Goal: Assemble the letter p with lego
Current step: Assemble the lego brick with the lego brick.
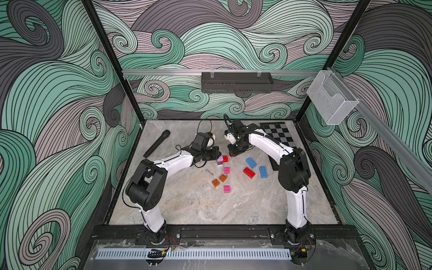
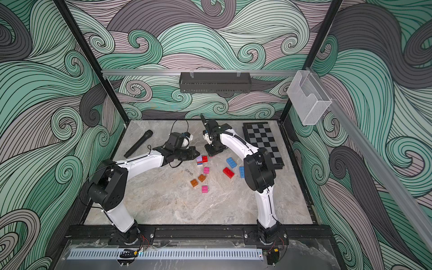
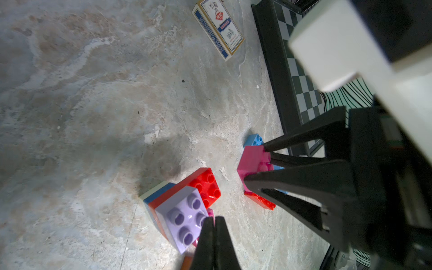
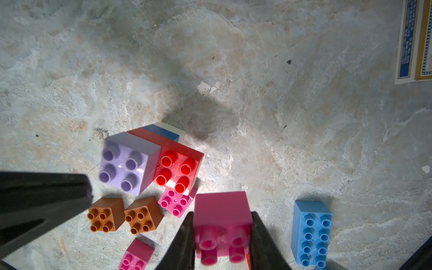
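Observation:
A small stack of lego stands mid-table: white and blue layers, a red oblong, and a lilac square brick on top. My left gripper is shut and empty, its tips at the lilac brick's edge; contact is unclear. My right gripper is shut on a pink square brick, held just right of the stack. Loose on the table lie two orange squares, two pink squares, a red oblong and two blue oblongs.
A black microphone lies at the back left. A chessboard lies at the back right under the right arm. A boxed card deck lies near the board. A black tray and a clear bin hang on the walls.

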You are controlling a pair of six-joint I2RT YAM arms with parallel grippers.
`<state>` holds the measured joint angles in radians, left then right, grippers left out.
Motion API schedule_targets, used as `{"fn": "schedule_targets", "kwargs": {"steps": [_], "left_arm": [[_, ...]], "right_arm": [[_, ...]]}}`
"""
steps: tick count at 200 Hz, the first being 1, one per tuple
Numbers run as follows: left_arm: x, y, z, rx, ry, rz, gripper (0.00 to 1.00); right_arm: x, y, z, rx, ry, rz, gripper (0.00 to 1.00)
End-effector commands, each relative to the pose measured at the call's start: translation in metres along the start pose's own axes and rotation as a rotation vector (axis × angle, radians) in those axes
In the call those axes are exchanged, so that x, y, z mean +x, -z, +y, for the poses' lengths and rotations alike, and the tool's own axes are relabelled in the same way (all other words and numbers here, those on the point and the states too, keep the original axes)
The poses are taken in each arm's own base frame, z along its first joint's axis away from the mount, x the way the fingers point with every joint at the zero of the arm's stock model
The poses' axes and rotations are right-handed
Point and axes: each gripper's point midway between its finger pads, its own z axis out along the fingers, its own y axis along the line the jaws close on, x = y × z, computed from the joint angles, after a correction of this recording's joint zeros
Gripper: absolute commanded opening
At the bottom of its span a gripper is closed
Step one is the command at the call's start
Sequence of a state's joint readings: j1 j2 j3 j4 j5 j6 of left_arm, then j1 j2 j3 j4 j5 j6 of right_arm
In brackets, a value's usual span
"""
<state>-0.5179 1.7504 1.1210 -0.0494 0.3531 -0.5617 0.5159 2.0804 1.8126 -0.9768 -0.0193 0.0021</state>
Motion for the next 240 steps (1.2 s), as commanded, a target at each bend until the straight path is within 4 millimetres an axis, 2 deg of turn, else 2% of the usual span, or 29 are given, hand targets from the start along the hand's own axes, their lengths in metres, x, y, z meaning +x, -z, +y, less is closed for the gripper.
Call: {"fn": "schedule_targets", "kwargs": {"steps": [1, 140, 240], "left_arm": [[0.006, -0.008, 0.003, 0.003, 0.001, 0.017, 0.00], [0.021, -0.010, 0.017, -0.027, 0.010, 0.035, 0.00], [0.029, -0.005, 0.023, -0.043, 0.005, 0.038, 0.00]], "right_arm": [[-0.002, -0.003, 0.006, -0.015, -0.016, 0.011, 0.22], [-0.003, -0.007, 0.018, 0.017, -0.060, 0.034, 0.22], [-0.003, -0.010, 0.024, 0.026, 0.020, 0.089, 0.21]]}}
